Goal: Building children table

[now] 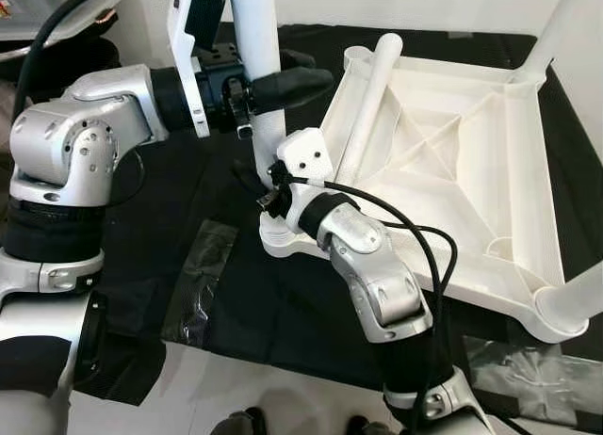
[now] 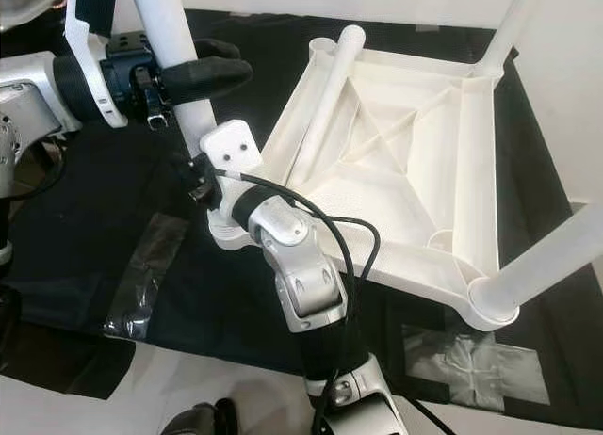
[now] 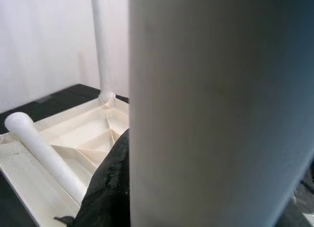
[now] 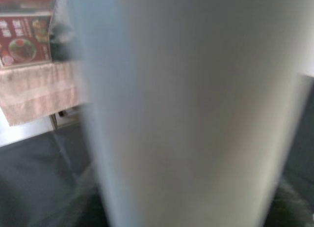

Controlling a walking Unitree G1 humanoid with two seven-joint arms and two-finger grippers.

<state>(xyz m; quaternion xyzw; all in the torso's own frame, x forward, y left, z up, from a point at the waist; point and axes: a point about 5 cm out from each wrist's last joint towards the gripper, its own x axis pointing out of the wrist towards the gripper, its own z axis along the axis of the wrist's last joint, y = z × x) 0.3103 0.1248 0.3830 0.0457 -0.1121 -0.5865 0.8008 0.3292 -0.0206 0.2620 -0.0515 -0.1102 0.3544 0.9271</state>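
Two grippers: both at one upright white leg (image 1: 259, 49), at the near-left corner of the tabletop.
Tabletop (image 1: 471, 162): white, upside down, ribbed underside up, lying on a black cloth (image 1: 170, 200).
Upright leg: standing in the near-left corner socket (image 1: 283, 239), rising out of frame.
Left gripper (image 1: 283, 82): reaching in from the left, black fingers (image 1: 292, 80) clamped around the leg's upper part, pressed against it in the left wrist view.
Right gripper (image 1: 273, 185): low on the same leg, just above the socket; fingers hidden behind the leg and wrist, so opening cannot be told; probably touching the leg, given the blurred close-up in the right wrist view.
Loose leg (image 1: 367, 110): lying slantwise across the underside, one end at the far-left corner.
Other legs: one upright at the far-right corner (image 1: 556, 30), one at the near-right corner (image 1: 575, 303).
Plastic wrap (image 1: 203, 284): clear, crumpled, on the cloth near its front edge.
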